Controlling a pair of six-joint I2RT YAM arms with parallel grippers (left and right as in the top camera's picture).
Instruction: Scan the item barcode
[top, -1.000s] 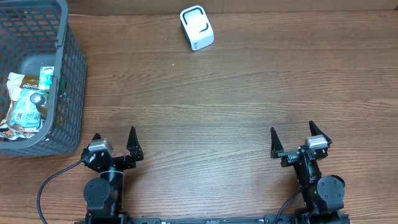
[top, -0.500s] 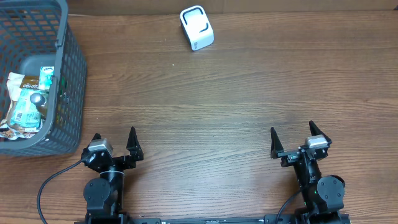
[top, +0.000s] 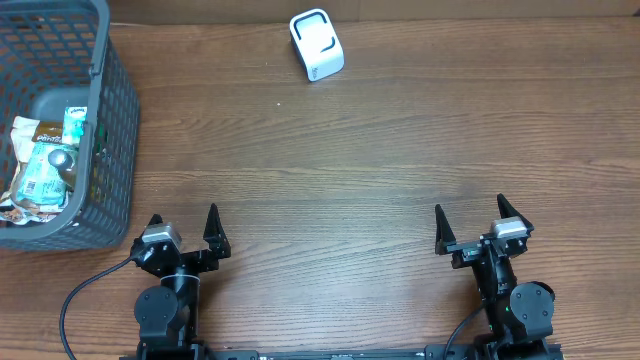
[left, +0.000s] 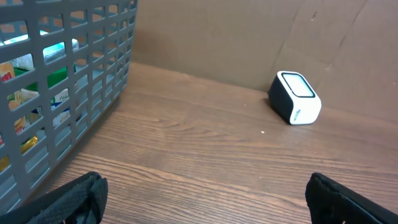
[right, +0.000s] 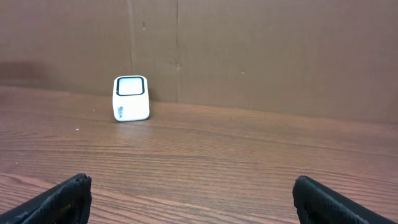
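A white barcode scanner (top: 317, 44) with a dark window stands at the back of the table; the wrist views show the scanner (left: 295, 98) (right: 130, 98) far ahead of both arms. Packaged items (top: 45, 165) lie inside a grey mesh basket (top: 112, 120) at the far left, and the left wrist view shows them through the basket wall (left: 68, 93). My left gripper (top: 182, 230) rests open at the front left, nothing between its fingers. At the front right my right gripper (top: 483, 225) is open and holds nothing. Both are far from the scanner and items.
The wooden table (top: 380, 160) runs between the arms and the scanner. A brown cardboard wall (right: 261, 50) closes off the back edge. A black cable (top: 80, 300) loops at the front left beside the left arm's base.
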